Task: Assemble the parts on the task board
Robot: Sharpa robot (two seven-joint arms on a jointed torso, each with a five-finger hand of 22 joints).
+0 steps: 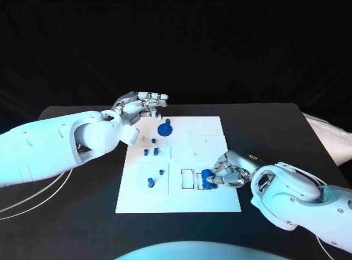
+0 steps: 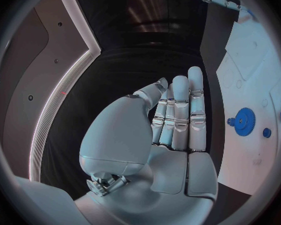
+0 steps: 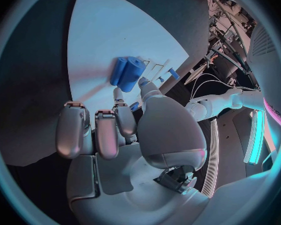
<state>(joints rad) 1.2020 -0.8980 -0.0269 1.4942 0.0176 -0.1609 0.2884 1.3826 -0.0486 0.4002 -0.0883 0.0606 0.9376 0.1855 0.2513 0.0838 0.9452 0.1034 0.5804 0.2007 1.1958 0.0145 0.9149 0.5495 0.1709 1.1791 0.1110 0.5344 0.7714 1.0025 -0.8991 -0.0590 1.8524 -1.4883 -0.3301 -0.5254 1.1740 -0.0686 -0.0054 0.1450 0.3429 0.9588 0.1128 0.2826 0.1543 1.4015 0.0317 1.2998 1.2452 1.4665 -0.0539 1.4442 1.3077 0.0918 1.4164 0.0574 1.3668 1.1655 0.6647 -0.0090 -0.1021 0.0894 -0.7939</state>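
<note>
The white task board (image 1: 199, 162) lies in the middle of the black counter (image 1: 285, 124). The right hand (image 1: 226, 172) is above the board's near right part, its fingers (image 3: 125, 117) pinching a blue block (image 1: 209, 181). The left hand (image 1: 140, 104) hovers above the board's far left corner, fingers straight and together, holding nothing, near a blue gear (image 1: 165, 130).

A: Quick count pls. Boards?

B: 1 task board (image 1: 211, 135), white, on 1 black table (image 1: 285, 124).

A: Hands?

B: 2 – left hand (image 1: 141, 104) & right hand (image 1: 225, 173).

A: Blue parts?

B: Head view: 1 gear (image 1: 165, 130), 2 short pegs (image 1: 150, 152) side by side, 3 small pegs (image 1: 161, 173), 1 taller peg (image 1: 151, 182), 1 blue block (image 1: 208, 181) at the right hand's fingers. So approx 8. Block may be 2 pcs stuck together, can't tell.
</note>
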